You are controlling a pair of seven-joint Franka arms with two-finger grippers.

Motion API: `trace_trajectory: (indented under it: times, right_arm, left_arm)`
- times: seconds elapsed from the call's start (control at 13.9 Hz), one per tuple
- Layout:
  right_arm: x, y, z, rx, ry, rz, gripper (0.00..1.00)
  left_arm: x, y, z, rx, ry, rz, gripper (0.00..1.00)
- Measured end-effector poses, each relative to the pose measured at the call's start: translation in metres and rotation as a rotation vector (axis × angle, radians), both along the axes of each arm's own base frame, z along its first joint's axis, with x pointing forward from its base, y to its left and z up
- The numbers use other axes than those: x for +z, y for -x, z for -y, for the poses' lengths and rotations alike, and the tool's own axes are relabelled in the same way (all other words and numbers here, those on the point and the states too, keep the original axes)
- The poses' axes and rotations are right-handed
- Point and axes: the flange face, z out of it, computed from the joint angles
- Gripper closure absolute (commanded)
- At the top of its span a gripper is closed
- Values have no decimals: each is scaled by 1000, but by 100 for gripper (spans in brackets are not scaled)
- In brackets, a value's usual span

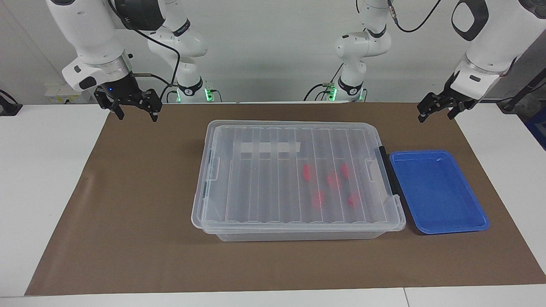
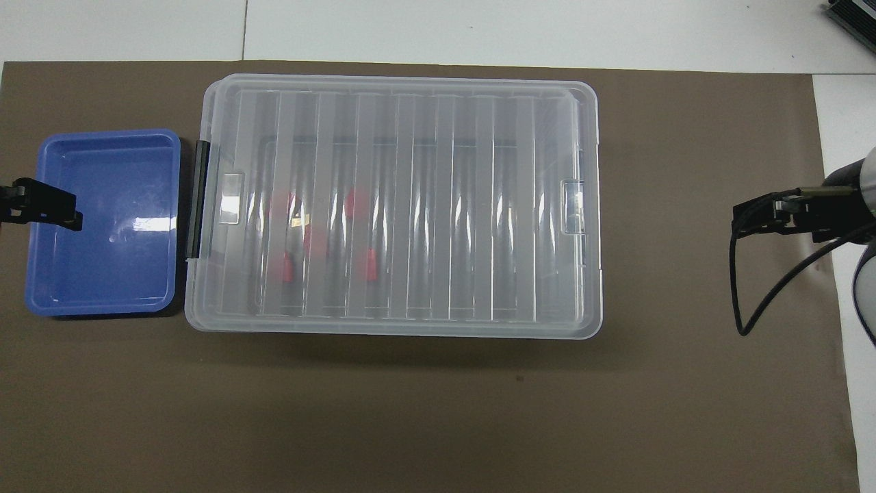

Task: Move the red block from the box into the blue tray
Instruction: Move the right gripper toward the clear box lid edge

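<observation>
**Current step.** The task has not started. The box (image 1: 264, 187) sits closed at the middle of the table (image 1: 42, 170), on a brown mat (image 1: 128, 204). Its lid (image 1: 256, 170) is seated all round. Five red blocks lie inside, clustered at the end toward the left arm: (image 1: 308, 172), (image 1: 333, 181), (image 1: 344, 170), (image 1: 318, 199), (image 1: 353, 198). Any one could serve as the red block. The blue tray (image 1: 439, 192) lies just beside that same end of the box and holds nothing.

**Hands.** The left hand (image 1: 441, 108) hangs in the air over the left arm's end of the table, fingers spread, holding nothing. The right hand (image 1: 134, 106) hangs over the right arm's end of the mat, fingers likewise spread and empty. Both arms wait.

**Next move.** The lid probably has to come off first. That would call for releasing the black latch (image 1: 389, 170) at the tray end, then lifting the lid without dragging the box into the tray. The left arm appears best placed for the pick.

**Materials and shapes.**
- Box: clear, glossy plastic, rectangular, rounded corners. The lid is ribbed crosswise and shows a whitish strip of glare. Expect a slippery lid that flexes.
- Blocks: small, bright red, chunky; the ribs blur their outlines.
- Tray: solid blue, shallow, raised rim, rounded corners, shiny floor.
</observation>
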Motion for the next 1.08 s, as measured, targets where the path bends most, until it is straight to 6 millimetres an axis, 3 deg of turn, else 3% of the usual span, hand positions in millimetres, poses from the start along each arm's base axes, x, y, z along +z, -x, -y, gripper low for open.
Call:
trace_trajectory:
  times: [0.65, 0.86, 1.08]
  right_arm:
    - [0, 0, 0, 1, 0, -1, 1]
    - [-1, -3, -10, 18, -1, 24, 4]
    - [-17, -10, -25, 16, -5, 65, 5]
  left_arm:
    - [0, 0, 0, 0, 0, 0, 0]
    - [0, 0, 0, 0, 0, 0, 0]
    - [0, 0, 0, 0, 0, 0, 0]
